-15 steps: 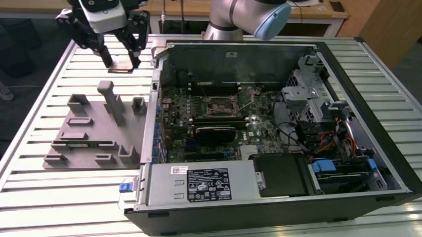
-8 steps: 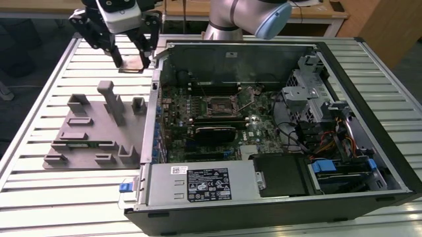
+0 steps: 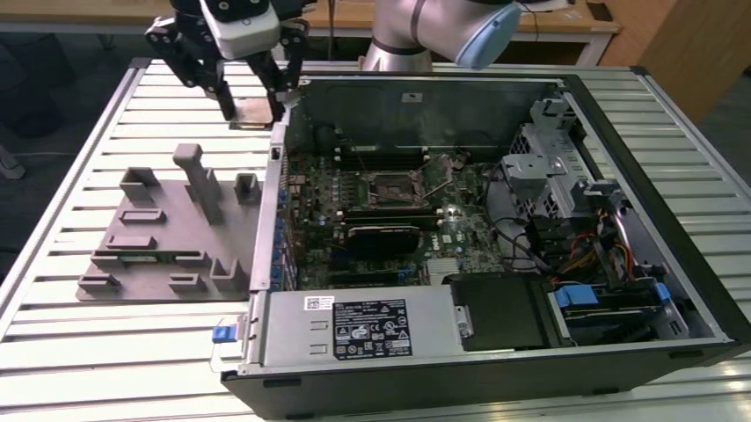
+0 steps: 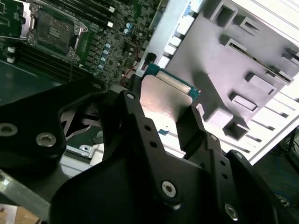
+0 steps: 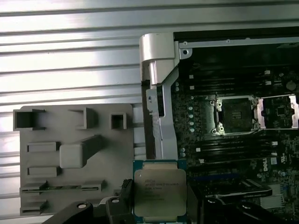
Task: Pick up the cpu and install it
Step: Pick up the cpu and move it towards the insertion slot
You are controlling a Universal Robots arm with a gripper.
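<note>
Pinching the cpu (image 3: 250,115) by two opposite edges, the hand (image 3: 252,112) hung in the upper left of the exterior view, raised above the slatted tabletop (image 3: 70,352) and just outside the far left wall of the open computer case (image 3: 674,220). Both black fingers (image 4: 133,105) pressed against the chip's sides in the second wrist view, with the chip's flat face lit between them. In the first wrist view the cpu (image 5: 160,191) showed its silver-grey metal top and thin green rim, seated squarely in the hand (image 5: 159,201).

Below it lay the grey plastic fixture (image 3: 164,237), on the tabletop at the exterior view's left, beside the case. Inside the case, the cpu socket (image 3: 393,185) sat near the middle of the motherboard, well apart from the chip. Its metal cover plate (image 5: 275,112) stood swung open in the first wrist view, and the socket (image 5: 236,114) held no chip.
</note>
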